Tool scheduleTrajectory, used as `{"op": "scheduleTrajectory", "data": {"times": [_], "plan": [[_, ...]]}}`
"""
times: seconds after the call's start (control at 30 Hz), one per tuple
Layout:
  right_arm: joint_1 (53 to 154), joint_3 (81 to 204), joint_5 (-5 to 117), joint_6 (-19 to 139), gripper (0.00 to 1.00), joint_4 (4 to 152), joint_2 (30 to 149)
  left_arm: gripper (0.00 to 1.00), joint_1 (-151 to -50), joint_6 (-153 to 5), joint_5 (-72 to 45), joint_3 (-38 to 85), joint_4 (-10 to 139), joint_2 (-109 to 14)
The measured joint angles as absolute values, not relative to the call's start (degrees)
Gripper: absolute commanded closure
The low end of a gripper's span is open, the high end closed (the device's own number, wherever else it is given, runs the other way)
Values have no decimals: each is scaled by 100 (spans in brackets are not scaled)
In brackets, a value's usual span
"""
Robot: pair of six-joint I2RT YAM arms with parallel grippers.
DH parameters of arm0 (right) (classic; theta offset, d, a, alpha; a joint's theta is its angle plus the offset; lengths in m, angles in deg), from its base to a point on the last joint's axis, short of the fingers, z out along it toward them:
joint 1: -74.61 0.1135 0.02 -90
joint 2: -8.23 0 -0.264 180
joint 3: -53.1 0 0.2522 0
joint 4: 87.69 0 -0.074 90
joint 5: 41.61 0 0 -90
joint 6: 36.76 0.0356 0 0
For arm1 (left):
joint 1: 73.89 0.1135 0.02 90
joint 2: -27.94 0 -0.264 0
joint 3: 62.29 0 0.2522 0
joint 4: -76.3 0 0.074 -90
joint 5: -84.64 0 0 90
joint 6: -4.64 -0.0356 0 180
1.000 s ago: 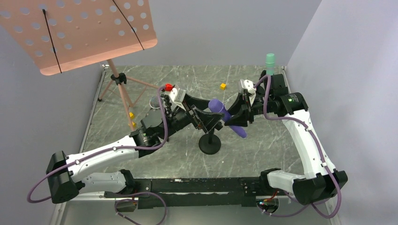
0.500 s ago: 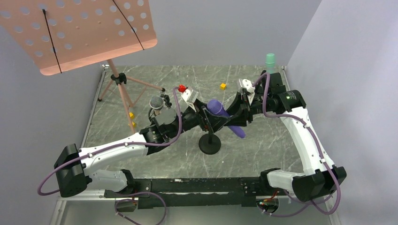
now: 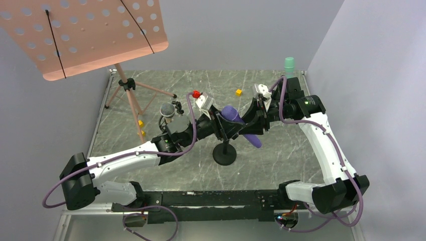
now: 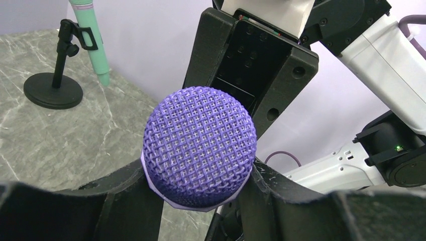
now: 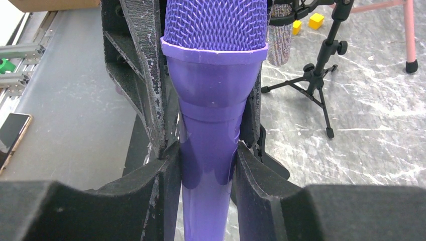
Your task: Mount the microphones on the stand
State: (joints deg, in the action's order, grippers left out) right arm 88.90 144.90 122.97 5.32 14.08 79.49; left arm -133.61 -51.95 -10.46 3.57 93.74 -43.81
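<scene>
The purple microphone [image 3: 240,120] hangs tilted above the black round-base stand [image 3: 224,153] at the table's middle. My right gripper [image 5: 207,155] is shut on its handle [image 5: 208,165]. My left gripper [image 4: 199,170] has both fingers pressed against the sides of its body just below the mesh head [image 4: 200,140]. In the top view the left gripper [image 3: 227,123] and right gripper [image 3: 254,125] meet over that stand. The teal-green microphone [image 4: 90,35] sits clipped in a round-base stand [image 4: 52,90] at the back right. The glittery grey-brown microphone [image 3: 166,109] stands in a small tripod stand [image 5: 321,75] on the left.
A pink music stand [image 3: 85,35] on tripod legs [image 3: 131,100] rises at the back left. Small yellow cubes lie on the marble table: one at the back [image 3: 238,92], others near the pink pole [image 3: 141,123]. Grey walls close in on the right and behind.
My left gripper has moved right onto the purple microphone's body just below the head and its wide-open jaws have closed against it. The right gripper has kept its grip and barely moved.
</scene>
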Motion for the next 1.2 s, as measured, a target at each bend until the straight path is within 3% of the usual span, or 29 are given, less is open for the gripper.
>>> {"op": "scheduleTrajectory", "data": {"times": [0.07, 0.23, 0.5, 0.63, 0.83, 1.2], "plan": [[8885, 14490, 12302, 527, 93, 1410, 7949, 100, -13359, -5228, -1060, 357, 9385, -4381], [8885, 14490, 12324, 571, 73, 1467, 7949, 100, -13353, -5339, -1095, 359, 9405, -4378], [8944, 14485, 12435, 949, 34, 1671, 7947, 100, -13344, -5514, -1138, 359, 9217, -4147], [8944, 14474, 12433, 1052, 26, 1690, 7947, 100, -13348, -5621, -1160, 359, 9083, -3882], [8944, 14400, 12407, 1102, 1, 1690, 7895, 100, -13348, -5755, -1143, 346, 8867, -3323], [8876, 13891, 11991, 1489, 0, 2243, 7101, 100, -13326, -6203, -1095, 757, 7005, -2260]]}}
